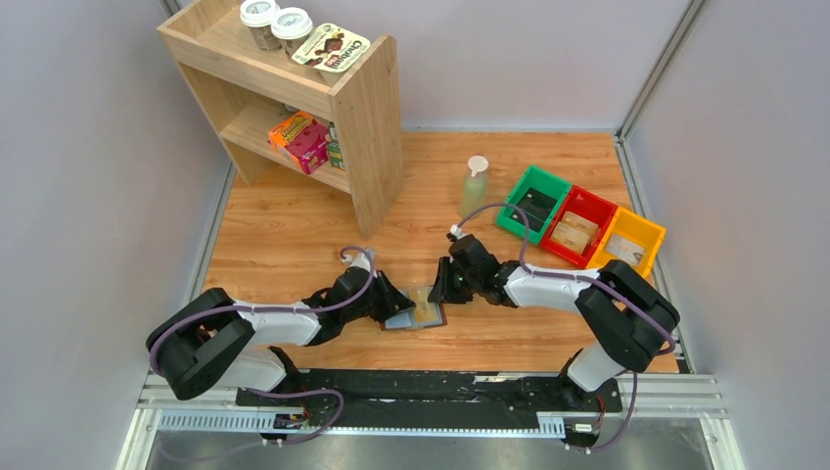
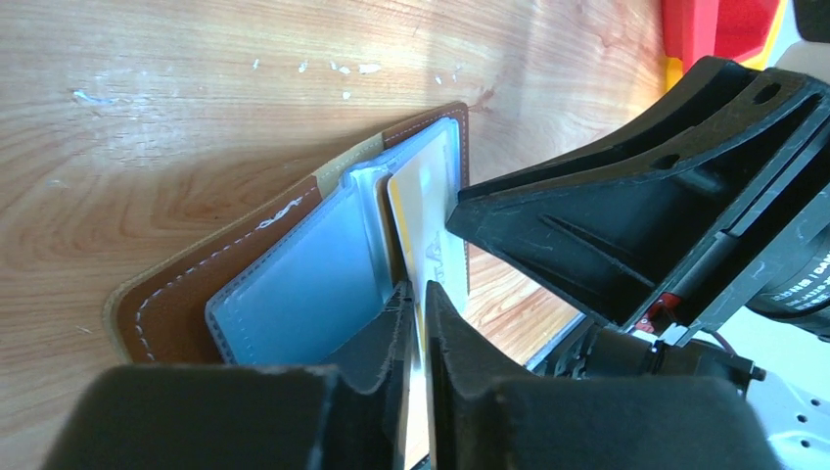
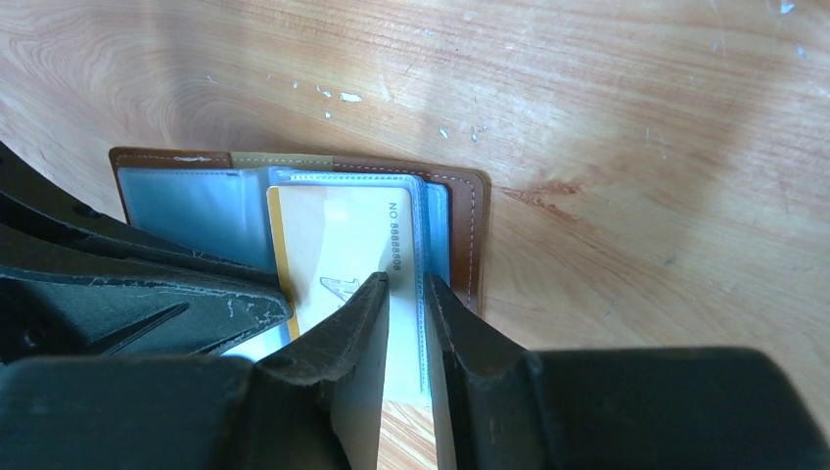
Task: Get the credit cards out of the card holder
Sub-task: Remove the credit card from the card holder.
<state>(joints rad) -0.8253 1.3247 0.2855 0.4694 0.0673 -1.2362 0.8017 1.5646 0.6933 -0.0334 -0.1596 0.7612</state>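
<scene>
— Where's the card holder (image 3: 477, 225)?
— Open on the table (image 1: 548, 333), long axis left to right, between the tools.
— Grips?
— Left tool (image 2: 419, 323) clamps the gold-edged credit card (image 3: 333, 235). Right tool (image 3: 403, 289) pinches the card holder's clear pocket (image 3: 423, 225).
— Differences?
— The right wrist view shows the card's number. The overhead view shows the bins (image 1: 577, 225).

Wooden shelf (image 1: 364, 117), pale bottle (image 1: 473, 188), three coloured bins (image 1: 593, 195).

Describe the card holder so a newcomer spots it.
On the wooden table, the left tool and right tool meet at the near middle. The card holder lies open between them: a small brown leather wallet with grey-blue pockets, unlike the green, red and yellow bins at the far right.
</scene>
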